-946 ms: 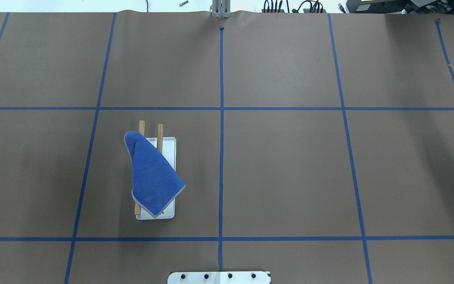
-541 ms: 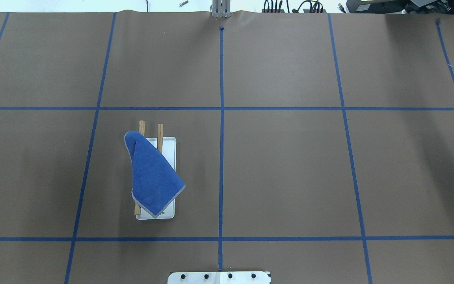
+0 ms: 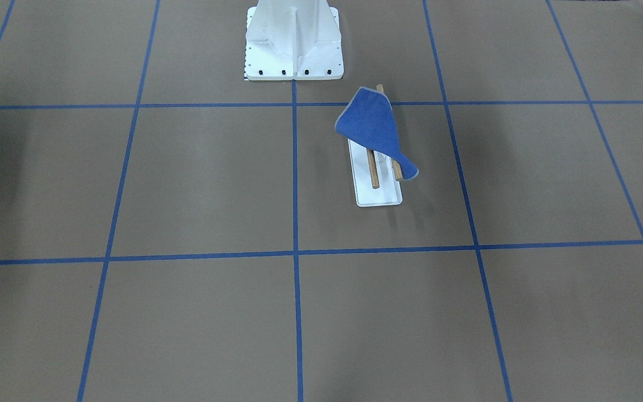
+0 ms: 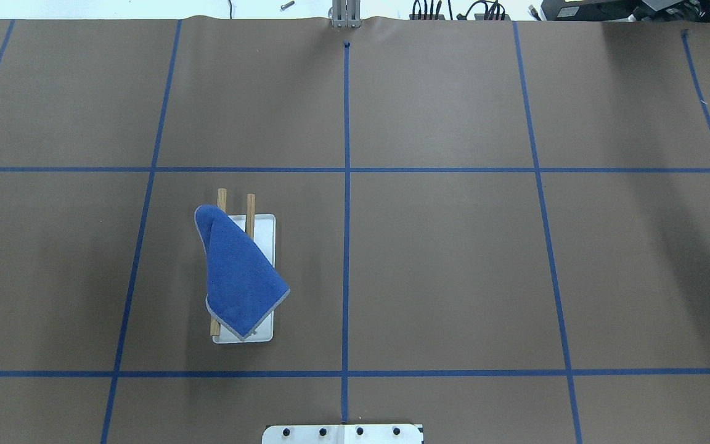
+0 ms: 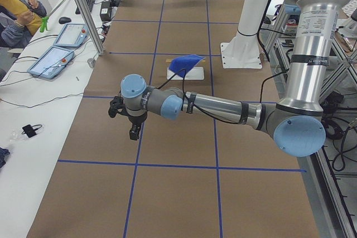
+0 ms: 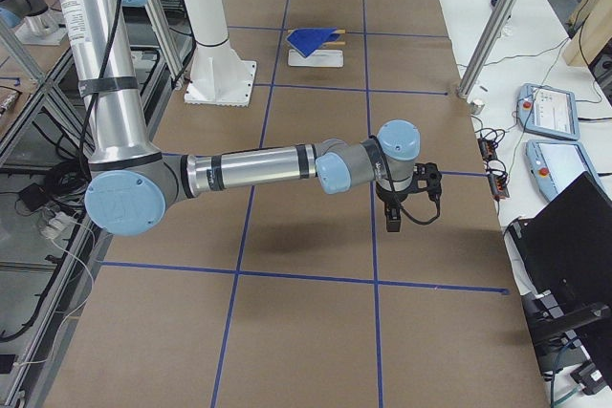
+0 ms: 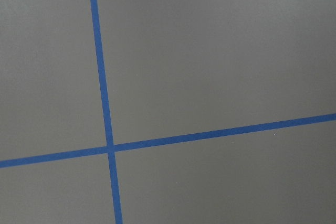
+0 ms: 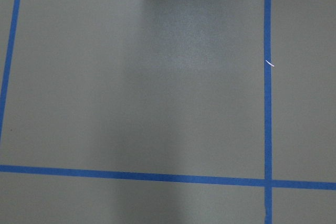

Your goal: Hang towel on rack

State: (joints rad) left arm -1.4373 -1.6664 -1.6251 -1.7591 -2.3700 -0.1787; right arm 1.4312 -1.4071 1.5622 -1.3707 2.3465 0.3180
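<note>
We see the small soft bright blue towel with the light grey stitched edge (image 4: 238,277) draped slantwise over both brown wooden rods of the small white-based rack (image 4: 265,240), blue face up. Its narrow end is bunched over the outer rod, and its wide corner hangs just past the side of the flat base.

Our left two-finger gripper (image 5: 133,133) hangs fingers-down over the brown paper-covered table (image 4: 453,277), near that table's left end. From it, the rack and towel lie well apart, off toward the right arm's side and closer to the big white bolted pedestal (image 3: 293,39). We cannot tell whether its fingers are parted or closed.

Our right two-finger gripper (image 6: 392,222) also points down, near the opposite end of the table. From it, the rack and towel are farther off, beyond the table's middle. We cannot tell its finger state either.

Below each gripper, the wrist cameras show brown paper crossed by blue tape lines (image 4: 346,246).
</note>
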